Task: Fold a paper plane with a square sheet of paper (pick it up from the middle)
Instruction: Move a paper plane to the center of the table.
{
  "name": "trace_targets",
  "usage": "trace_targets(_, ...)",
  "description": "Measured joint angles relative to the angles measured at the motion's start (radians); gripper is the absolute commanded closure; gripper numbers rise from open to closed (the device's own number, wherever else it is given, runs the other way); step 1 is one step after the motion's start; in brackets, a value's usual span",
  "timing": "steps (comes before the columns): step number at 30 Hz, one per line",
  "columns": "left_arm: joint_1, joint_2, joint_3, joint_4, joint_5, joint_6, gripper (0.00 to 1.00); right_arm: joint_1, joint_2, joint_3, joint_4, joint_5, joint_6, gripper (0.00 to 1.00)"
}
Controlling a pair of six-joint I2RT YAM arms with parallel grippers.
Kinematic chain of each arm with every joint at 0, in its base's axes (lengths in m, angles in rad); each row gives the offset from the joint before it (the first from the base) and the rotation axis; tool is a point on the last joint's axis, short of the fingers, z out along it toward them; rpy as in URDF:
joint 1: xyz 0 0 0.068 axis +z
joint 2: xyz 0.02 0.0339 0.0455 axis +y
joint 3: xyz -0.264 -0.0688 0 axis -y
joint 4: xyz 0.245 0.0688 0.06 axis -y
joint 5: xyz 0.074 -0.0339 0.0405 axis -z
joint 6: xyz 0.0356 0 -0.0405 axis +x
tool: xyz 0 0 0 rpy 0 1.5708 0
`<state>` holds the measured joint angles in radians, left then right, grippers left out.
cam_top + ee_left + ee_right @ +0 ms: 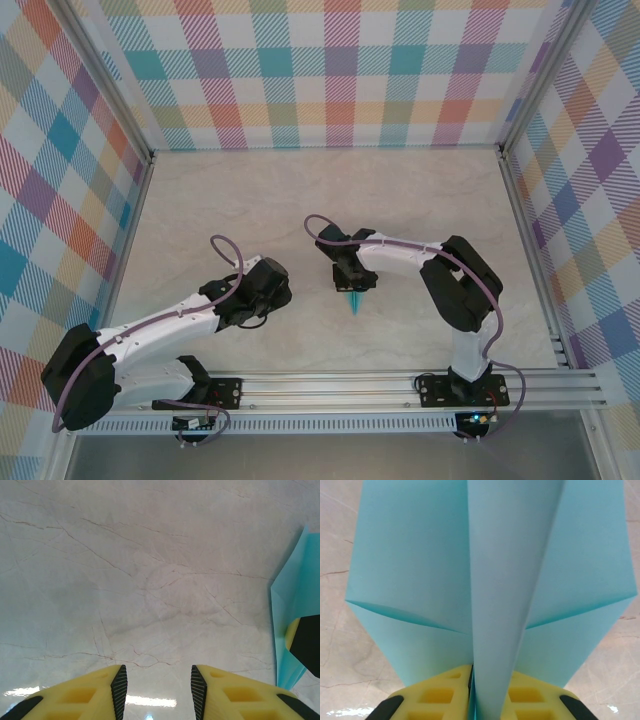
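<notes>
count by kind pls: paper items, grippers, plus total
paper plane: 1
grippers: 2 (left gripper, right gripper)
total: 3

My right gripper is right on the paper plane mid-table, blue tip pointing at the near rail. I can't read the grip from up here. Left gripper is nearby to the left, not touching it, over bare marble.
</notes>
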<state>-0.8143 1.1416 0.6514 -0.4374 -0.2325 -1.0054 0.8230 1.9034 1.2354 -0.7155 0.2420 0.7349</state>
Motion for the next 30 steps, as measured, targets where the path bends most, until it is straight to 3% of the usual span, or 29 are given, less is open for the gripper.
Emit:
trace_targets(5, 0.001, 0.002, 0.000, -0.001, 0.007, 0.000, 0.59, 0.000, 0.012, 0.016, -0.012, -0.003, 0.008, 0.92)
trace_targets(30, 0.002, -0.008, 0.000, -0.008, 0.005, 0.011, 0.58, 0.003, 0.028, 0.037, -0.035, -0.018, 0.066, 0.88)
